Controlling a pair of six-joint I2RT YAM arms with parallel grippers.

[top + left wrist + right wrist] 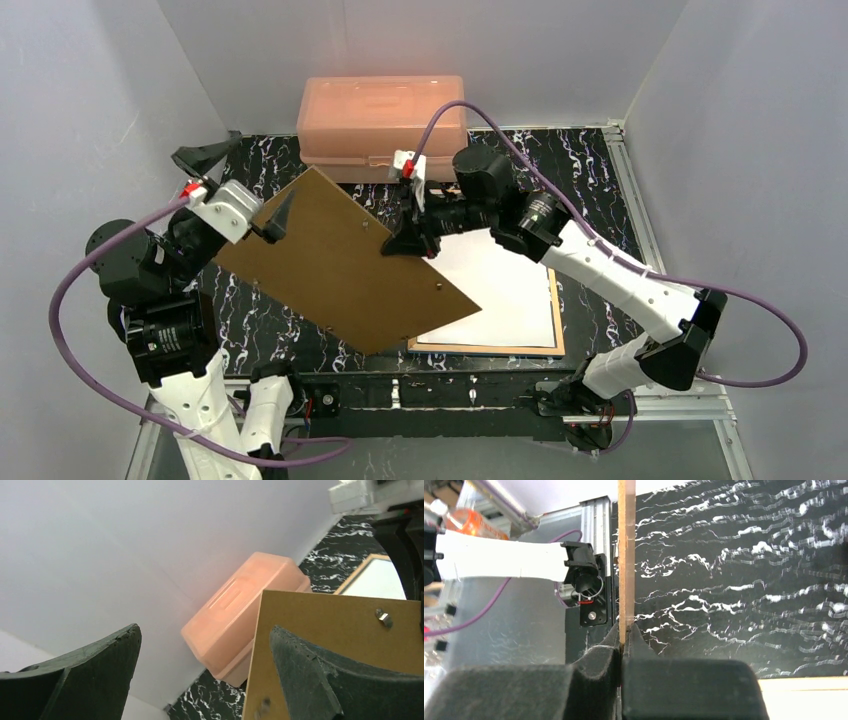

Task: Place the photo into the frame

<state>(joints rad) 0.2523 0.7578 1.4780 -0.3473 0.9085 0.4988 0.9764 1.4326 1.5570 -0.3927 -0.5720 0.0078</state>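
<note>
A brown fibreboard backing board [340, 265] is held tilted above the table. My right gripper [405, 240] is shut on its far edge; the wrist view shows the board's thin edge [626, 555] pinched between the pads [624, 635]. My left gripper [265, 165] is open at the board's left corner, one finger [320, 675] in front of the board's face [345, 625], not clamping it. The frame [558, 320] lies flat at the right, tan edges up, with a white sheet [500, 290] inside. No balloon picture shows; the frame's blue front is hidden.
A salmon-pink plastic box [382, 112] stands at the back centre of the black marbled table, just behind the board; it also shows in the left wrist view [240, 615]. Grey walls enclose the left, back and right. A metal rail [640, 400] runs along the near edge.
</note>
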